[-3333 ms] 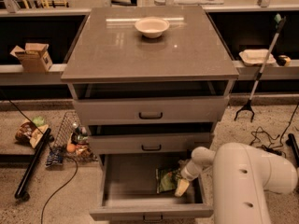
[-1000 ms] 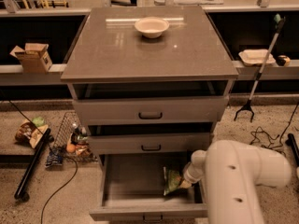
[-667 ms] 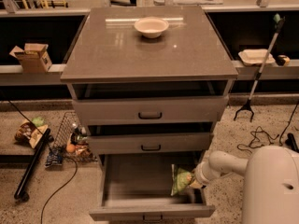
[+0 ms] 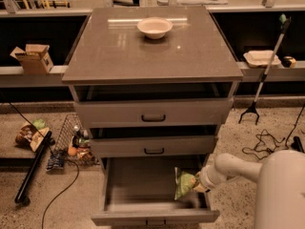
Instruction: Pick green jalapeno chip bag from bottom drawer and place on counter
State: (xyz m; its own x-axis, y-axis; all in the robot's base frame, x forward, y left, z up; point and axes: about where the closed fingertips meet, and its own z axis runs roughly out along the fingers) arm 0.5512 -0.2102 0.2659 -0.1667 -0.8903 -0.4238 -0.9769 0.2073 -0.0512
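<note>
While my gripper clenches the green jalapeno chip bag in the bottom drawer, I should pull outward past the middle drawer before lifting.

Gripper over bottom drawer, partly hidden by green jalapeno chip bag

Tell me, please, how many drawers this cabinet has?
3. The top drawer and the middle drawer sit stacked under the counter; the bottom drawer is pulled out widest, and the gripper holds the green jalapeno chip bag over its right side.
</note>
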